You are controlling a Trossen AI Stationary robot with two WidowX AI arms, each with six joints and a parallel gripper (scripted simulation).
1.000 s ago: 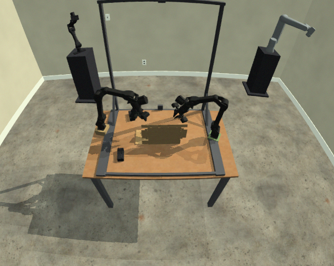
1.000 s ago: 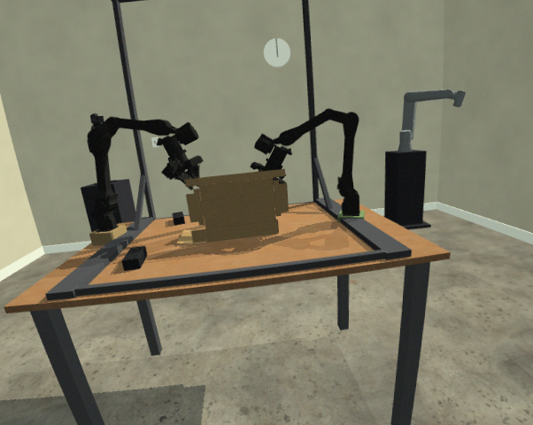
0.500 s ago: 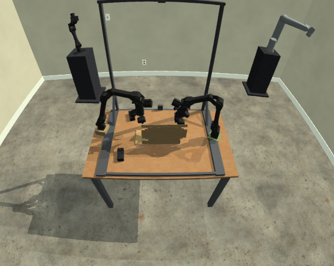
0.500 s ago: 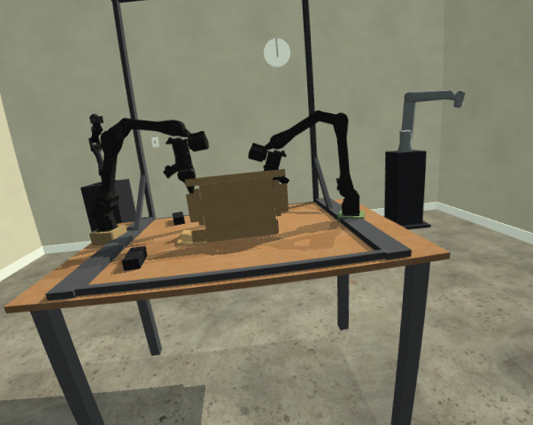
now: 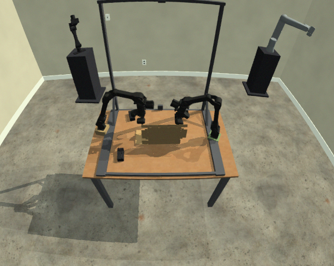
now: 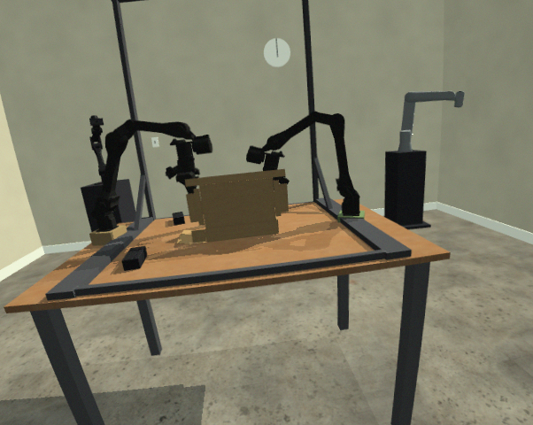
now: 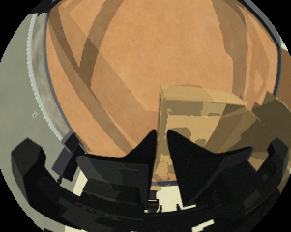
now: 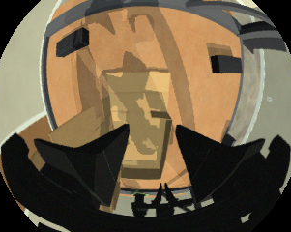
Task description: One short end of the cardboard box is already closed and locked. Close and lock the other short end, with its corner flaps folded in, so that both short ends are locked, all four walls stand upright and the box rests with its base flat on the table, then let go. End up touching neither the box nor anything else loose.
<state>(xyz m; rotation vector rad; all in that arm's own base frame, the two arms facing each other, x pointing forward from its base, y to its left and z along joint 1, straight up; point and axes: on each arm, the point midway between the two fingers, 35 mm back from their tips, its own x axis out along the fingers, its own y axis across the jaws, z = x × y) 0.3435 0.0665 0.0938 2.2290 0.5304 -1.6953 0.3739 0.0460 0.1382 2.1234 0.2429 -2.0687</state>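
Concrete floor, plain walls, and a wooden surface (image 5: 161,165) (image 6: 312,242) (image 7: 150,48) (image 8: 198,53) with a cardboard box (image 5: 163,136) (image 6: 239,208) (image 7: 203,93) (image 8: 140,171) sitting around the middle, from where I'm standing. Its big lid panel (image 5: 163,131) (image 6: 239,197) is up. Left tool (image 5: 178,122) (image 6: 281,180) (image 7: 161,130) has just a narrow gap, pinching nothing; right tool (image 5: 140,121) (image 6: 191,188) (image 8: 152,127) is spread wider, nothing in it either. Both are down near the box's ends, can't tell if they touch.

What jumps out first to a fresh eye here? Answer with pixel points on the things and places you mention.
The cardboard box (image 5: 163,134) (image 6: 239,208) (image 8: 140,116) mid-table, its tall lid (image 6: 239,201) raised toward the exterior camera. Next, two black arms arching in from opposite table sides, the left gripper (image 7: 160,132) and right gripper (image 8: 153,128) pointing down at it. Behind, a grey arm (image 5: 279,27) (image 6: 408,112) stands on a black pedestal (image 5: 263,70) (image 6: 405,187).
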